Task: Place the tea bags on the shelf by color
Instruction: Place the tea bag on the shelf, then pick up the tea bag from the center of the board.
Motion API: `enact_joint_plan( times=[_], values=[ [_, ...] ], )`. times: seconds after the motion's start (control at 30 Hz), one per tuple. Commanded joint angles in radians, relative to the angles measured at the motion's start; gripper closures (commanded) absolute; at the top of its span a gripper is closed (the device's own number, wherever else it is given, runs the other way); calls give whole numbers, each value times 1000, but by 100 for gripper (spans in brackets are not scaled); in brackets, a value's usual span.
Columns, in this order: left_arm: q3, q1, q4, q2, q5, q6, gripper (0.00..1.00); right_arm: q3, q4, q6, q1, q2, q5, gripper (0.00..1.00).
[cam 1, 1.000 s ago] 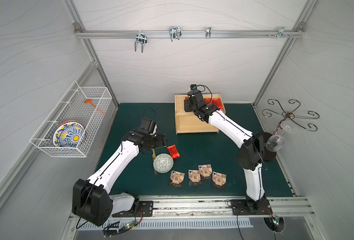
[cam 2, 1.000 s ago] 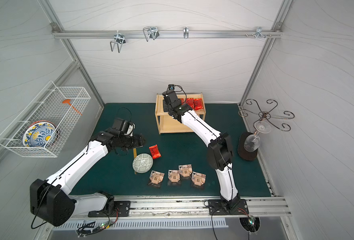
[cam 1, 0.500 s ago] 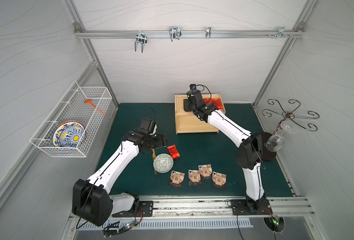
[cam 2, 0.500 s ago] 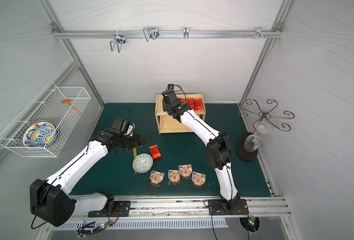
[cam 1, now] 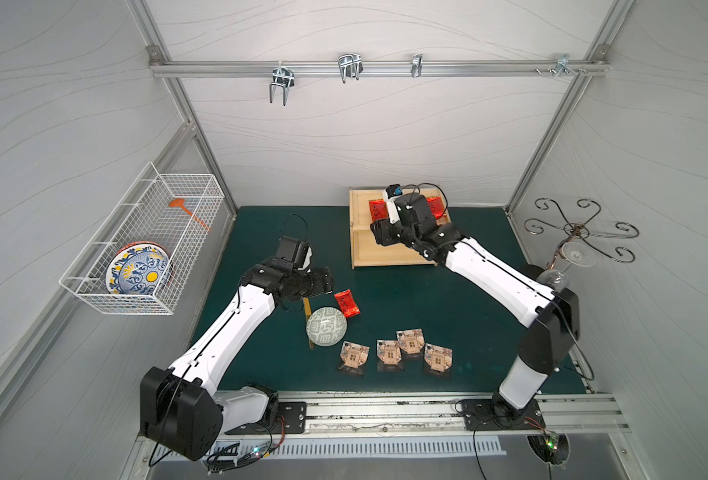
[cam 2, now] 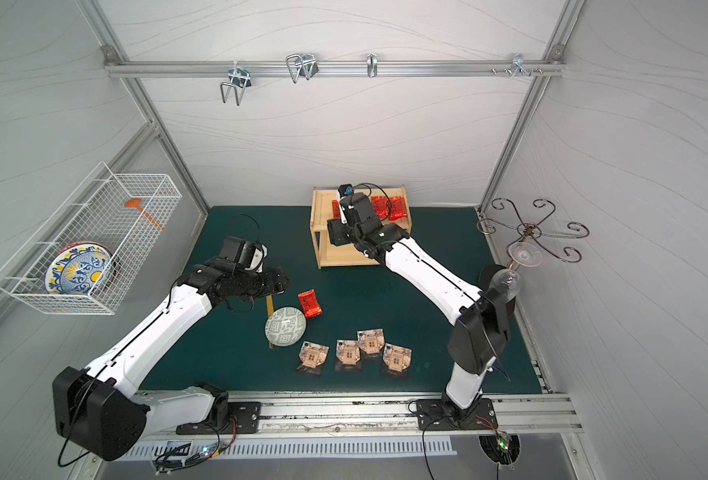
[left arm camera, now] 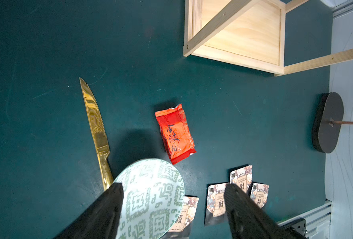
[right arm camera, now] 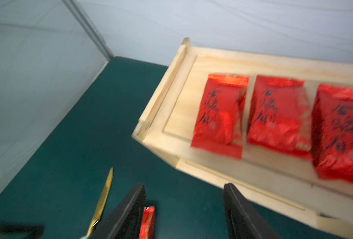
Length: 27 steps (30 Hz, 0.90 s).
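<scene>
By my reading you are less than halfway. On the top tier of the shelf [right arm camera: 171, 82], three red tea bags [right arm camera: 219, 115] lie flat side by side, just beyond the right pincer [right arm camera: 184, 187] and off to one side of it. In both top views the arm covers part of that tier, so you cannot rule out a fourth underneath. The lower board shows only bare wood where you can see it. The right pincer stands near the shelf's end with its jaws apart and nothing between them.

What I judge is left for you:
- The loose red tea bag [left arm camera: 175, 134] lies flat on the worktop [cam 1: 448, 299], ahead of the left pincer [left arm camera: 173, 186] and apart from it.
- The four patterned tea bags [cam 1: 389, 353] lie in a loose row on the worktop, beside and partly behind one finger of the left pincer in its wrist view. None is on the shelf yet, and the bare lower board looks like their place.

The left pincer is spread wide and empty, hanging over the green-patterned bowl [left arm camera: 150, 196], with a gold serrated knife [left arm camera: 94, 124] off to its other side.

As for writing, each red packet carries dark brush characters. On the loose one they read, I think, 金骏眉. The patterned packets show 菊花普洱 down the front. The small line above that is too fine to read.
</scene>
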<state>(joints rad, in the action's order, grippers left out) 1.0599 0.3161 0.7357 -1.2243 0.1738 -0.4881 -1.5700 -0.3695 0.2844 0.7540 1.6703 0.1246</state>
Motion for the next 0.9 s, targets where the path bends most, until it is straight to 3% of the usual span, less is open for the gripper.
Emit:
enact_joint_plan(
  times=[0.0, 0.17, 0.37, 0.6, 0.87],
  values=[
    [-13, -5, -13, 32, 10, -16, 18, 158, 52, 121, 30, -29, -204, 37],
    [-36, -5, -23, 29, 37, -41, 19, 412, 255, 399, 45, -72, -365, 41],
    [16, -4, -29, -80, 95, -61, 19, 602, 487, 611, 57, -46, -413, 43],
    [95, -36, -33, -205, 168, -83, 21, 664, 639, 774, 54, 73, -525, 43],
    [94, -49, -48, -193, 155, -81, 21, 697, 684, 837, 56, 132, -525, 43]
  ],
)
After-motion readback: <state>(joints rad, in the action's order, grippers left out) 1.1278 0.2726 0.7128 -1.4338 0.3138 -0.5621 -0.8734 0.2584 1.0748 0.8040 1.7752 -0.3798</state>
